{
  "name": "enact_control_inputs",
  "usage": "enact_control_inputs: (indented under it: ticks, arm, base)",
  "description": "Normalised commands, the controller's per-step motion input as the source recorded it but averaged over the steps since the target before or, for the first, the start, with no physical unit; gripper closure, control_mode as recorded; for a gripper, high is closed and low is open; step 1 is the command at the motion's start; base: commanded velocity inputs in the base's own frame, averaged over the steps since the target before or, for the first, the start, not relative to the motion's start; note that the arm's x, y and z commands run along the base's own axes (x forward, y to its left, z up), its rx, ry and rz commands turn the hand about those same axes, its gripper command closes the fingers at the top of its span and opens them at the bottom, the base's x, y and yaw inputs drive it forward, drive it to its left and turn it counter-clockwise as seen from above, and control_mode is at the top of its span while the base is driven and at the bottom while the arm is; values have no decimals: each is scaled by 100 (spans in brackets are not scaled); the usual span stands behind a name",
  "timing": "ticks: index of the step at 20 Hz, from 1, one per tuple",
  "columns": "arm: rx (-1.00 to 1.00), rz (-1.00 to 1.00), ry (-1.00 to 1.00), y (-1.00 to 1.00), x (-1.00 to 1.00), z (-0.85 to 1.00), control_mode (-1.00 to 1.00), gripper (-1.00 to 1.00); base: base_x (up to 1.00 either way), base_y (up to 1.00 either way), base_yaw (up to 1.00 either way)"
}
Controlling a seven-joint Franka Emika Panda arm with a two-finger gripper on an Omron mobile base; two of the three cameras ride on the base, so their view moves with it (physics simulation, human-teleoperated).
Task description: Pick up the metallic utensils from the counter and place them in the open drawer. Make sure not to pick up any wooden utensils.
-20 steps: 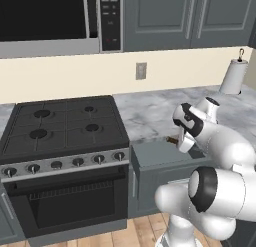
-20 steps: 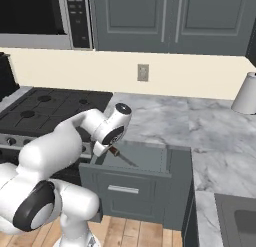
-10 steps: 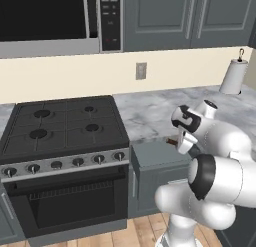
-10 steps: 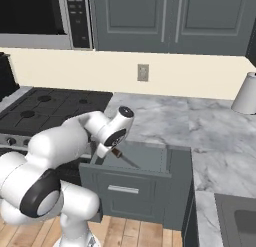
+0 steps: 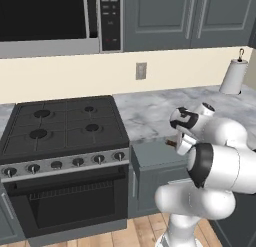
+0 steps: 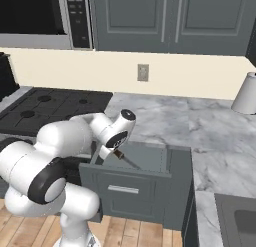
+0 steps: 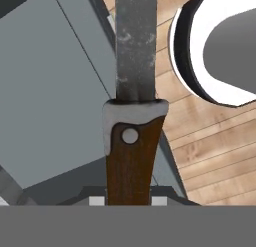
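Grey kitchen, marble counter (image 6: 200, 126). My claw (image 6: 118, 154) clamped on knife (image 7: 131, 116), now shifted inward above open drawer (image 6: 145, 167) left edge; release seems near.

The arm folds low and forward, its pincer (image 6: 118, 154) pointing down, clamped on a knife (image 7: 132, 106) handle.

Even, soft rendered light, faint shadows, no glare, slightly coarse detail.
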Motion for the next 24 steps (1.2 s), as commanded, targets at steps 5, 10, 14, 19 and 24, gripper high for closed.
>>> enact_control_inputs:
  ticks: [5, 10, 14, 19, 24]
  arm:
    - [0, 0, 0, -2, 8, -21, -100, 100]
    - [0, 0, 0, 0, 9, -21, -100, 100]
    - [0, 0, 0, 0, 10, -20, -100, 100]
    - [0, 0, 0, -1, 7, -13, -100, 100]
    - [0, 0, 0, -1, 1, -9, -100, 100]
  base:
    - [0, 0, 0]
    - [0, 0, 0]
    - [0, 0, 0]
    - [0, 0, 0]
    - [0, 0, 0]
